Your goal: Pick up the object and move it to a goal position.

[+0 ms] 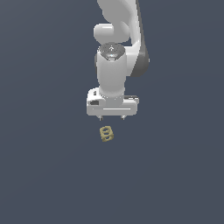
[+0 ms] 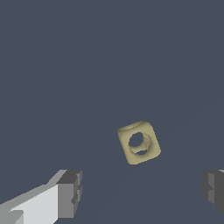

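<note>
The object [image 1: 106, 134] is a small tan-yellow block pierced with round holes, lying on the dark grey floor. In the exterior view it sits just below the white gripper [image 1: 111, 118], whose two short fingertips point down, wide apart and empty. In the wrist view the object [image 2: 139, 142] shows a round hole on its upper face and lies a little beyond the line between the two grey fingertips [image 2: 70, 192], about midway between them. The gripper [image 2: 142, 190] is open and apart from the object.
The white arm [image 1: 114, 48] rises from the gripper to the top of the exterior view. A plain dark grey floor [image 1: 52, 175] fills the rest of both views.
</note>
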`<state>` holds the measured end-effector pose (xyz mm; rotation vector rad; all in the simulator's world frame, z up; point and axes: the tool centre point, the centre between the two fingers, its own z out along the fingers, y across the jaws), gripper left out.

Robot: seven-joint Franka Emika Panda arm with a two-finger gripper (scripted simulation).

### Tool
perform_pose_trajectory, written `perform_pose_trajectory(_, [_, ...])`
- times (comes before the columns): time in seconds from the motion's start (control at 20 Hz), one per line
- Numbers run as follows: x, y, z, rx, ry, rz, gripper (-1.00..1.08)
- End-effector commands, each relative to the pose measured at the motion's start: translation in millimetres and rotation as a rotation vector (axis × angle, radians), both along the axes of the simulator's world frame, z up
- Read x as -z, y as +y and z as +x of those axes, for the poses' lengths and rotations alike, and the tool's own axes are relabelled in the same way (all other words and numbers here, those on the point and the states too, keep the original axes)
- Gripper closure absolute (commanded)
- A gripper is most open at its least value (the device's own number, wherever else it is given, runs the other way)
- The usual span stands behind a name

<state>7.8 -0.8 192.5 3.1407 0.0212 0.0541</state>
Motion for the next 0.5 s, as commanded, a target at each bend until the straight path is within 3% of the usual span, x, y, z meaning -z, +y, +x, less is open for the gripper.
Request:
perform_pose_trajectory(0.0, [0.0,0.0,0.0,0.000,0.000,0.000,-0.92])
perform_pose_trajectory(0.45, [0.6,-20.7,-7.1,-0.013,0.023,-0.029,-0.92])
